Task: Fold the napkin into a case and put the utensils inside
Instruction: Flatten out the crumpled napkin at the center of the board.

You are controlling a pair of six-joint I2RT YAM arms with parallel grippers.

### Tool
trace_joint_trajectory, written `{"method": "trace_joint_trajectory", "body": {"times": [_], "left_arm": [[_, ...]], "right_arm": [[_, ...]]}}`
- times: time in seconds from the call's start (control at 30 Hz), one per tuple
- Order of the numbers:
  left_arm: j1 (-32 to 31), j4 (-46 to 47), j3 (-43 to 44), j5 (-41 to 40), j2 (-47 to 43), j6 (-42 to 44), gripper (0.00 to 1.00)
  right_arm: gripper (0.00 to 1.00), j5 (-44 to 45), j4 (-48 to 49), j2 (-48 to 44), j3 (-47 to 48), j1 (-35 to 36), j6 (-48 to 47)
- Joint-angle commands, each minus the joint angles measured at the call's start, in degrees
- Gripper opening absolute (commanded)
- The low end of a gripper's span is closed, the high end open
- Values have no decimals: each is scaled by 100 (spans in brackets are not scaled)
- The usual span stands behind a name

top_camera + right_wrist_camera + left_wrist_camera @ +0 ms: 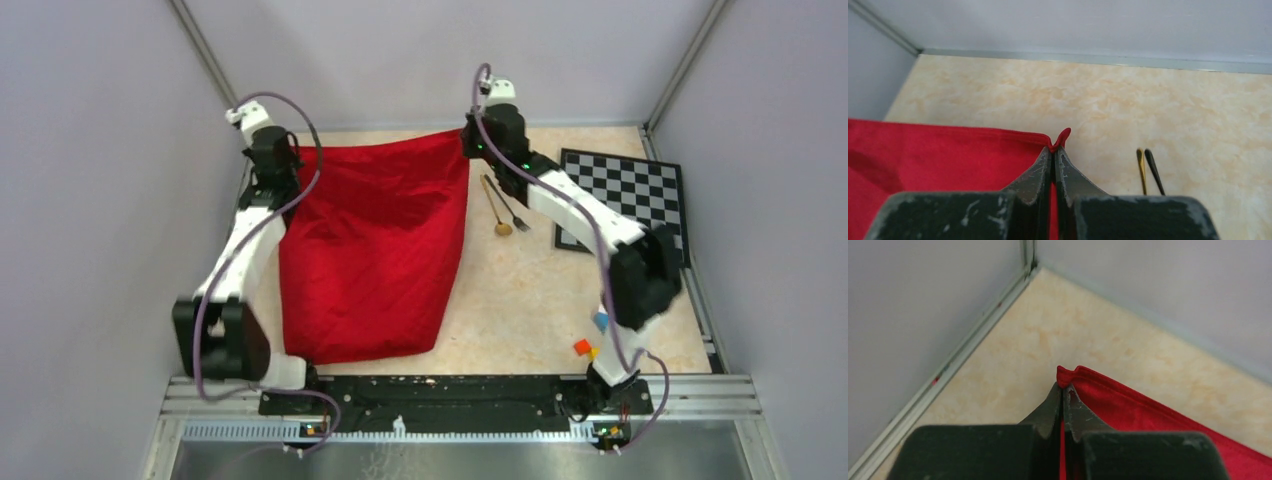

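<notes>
**A:** What sits nearest to us?

**B:** The metal rail [450, 430] along the near edge, with both arms bolted to it. Beyond it is the pale marbled tabletop [520, 300].

**A:** And the biggest thing on it?

**B:** The napkin [370, 250], a deep red cloth covering the left half. It is wide along its far edge and narrows to a rounded end close to the rail on the left. It is not yet folded into a case.

**A:** Anything else large?

**B:** A black-and-white checkered board [630, 195] at the far right, partly under the right arm.

**A:** What are the grippers doing?

**B:** The left gripper [1063, 390] is pinched tight on the napkin's far left corner, and a small red tip pokes out past its fingertips. The right gripper [1053, 152] is clamped the same way on the far right corner. The far hem runs between the two.

**A:** Where are the utensils?

**B:** On the bare tabletop, just right of the napkin's far right corner, between the cloth and the board. The gold spoon [494, 205] and the dark fork [512, 210] lie side by side, apart from the cloth, with the spoon's bowl towards the near side. The right wrist view shows only their thin handle ends.

**A:** And the smallest things?

**B:** A few little coloured blocks [588, 346] near the right arm's base, well apart from the napkin.
</notes>
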Motion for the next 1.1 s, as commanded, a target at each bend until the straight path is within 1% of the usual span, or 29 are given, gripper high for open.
{"method": "trace_joint_trajectory", "body": {"times": [0.0,0.03,0.07,0.1,0.13,0.17,0.2,0.23,0.27,0.3,0.33,0.37,0.4,0.47,0.53,0.57,0.63,0.7,0.73,0.77,0.83,0.87,0.9,0.93,0.97,1.03,1.07], "left_arm": [[116,654,548,-398,1448,-163,0],[110,619,821,-305,1938,-108,0],[266,457,1233,-295,2423,-93,0],[327,-21,1682,-242,2898,-117,0],[376,-451,2220,-215,3355,-78,6],[412,-938,2713,-345,3741,-97,13],[463,-1444,3232,-523,4041,-228,21],[504,-1728,3430,-607,4210,-238,39],[536,-1908,3502,-485,4201,-216,54],[578,-2097,3512,-375,4116,-272,64],[589,-2241,3419,-299,3945,-339,78],[592,-2295,3271,-123,3732,-376,92],[594,-2315,3079,242,3519,-370,98],[593,-2717,2949,869,3235,-500,99],[596,-3247,2767,1593,2950,-645,99],[594,-3277,2502,2157,2756,-664,99],[587,-2945,1630,3530,2260,-640,99],[576,-2237,564,4791,1766,-654,99],[563,-2029,124,5285,1555,-710,99],[525,-1845,-268,5595,1375,-772,99],[336,-1676,-807,5877,1018,-834,99],[209,-1668,-979,5904,861,-823,99],[-49,-1685,-1156,5880,680,-780,99],[-224,-1724,-1253,5782,470,-704,99],[-384,-1824,-1317,5669,301,-643,99],[-662,-1947,-1494,5414,-39,-618,99],[-774,-1951,-1590,5332,-228,-659,99]], "right_arm": [[0,-335,592,1824,1408,-236,-312],[0,-412,443,2346,1916,-281,-413],[0,-514,162,2847,2502,-322,-516],[11,-699,-197,3374,3152,-354,-629],[31,-909,-713,3855,4239,-367,-756],[49,-1072,-1378,4380,5198,-367,-879],[61,-1092,-2156,4784,6161,-362,-945],[73,-1028,-3141,5098,6956,-347,-903],[79,-993,-3642,5180,7322,-349,-847],[81,-949,-3963,5050,7227,-346,-796],[81,-880,-4071,4692,6720,-346,-736],[81,-828,-3962,4188,5906,-334,-664],[81,-919,-3612,3602,4830,-329,-586],[82,-1344,-2892,2517,2979,-329,-476],[82,-1621,-2571,1783,1798,-328,-266],[82,-1833,-2485,1512,1340,-328,-167],[81,-2116,-2346,1056,590,-333,110],[81,-2559,-2015,815,-62,-331,430],[80,-2714,-1870,769,-286,-329,594],[80,-2723,-1823,755,-407,-336,758],[80,-2742,-1779,728,-578,-369,1285],[80,-2940,-1499,638,-919,-380,1558],[80,-3049,-1078,531,-1251,-393,1837],[80,-3033,-631,420,-1524,-391,2050],[80,-3026,-391,355,-1773,-397,2215],[79,-3097,-89,382,-2045,-414,2414],[77,-3137,-49,475,-2096,-424,2509]]}}
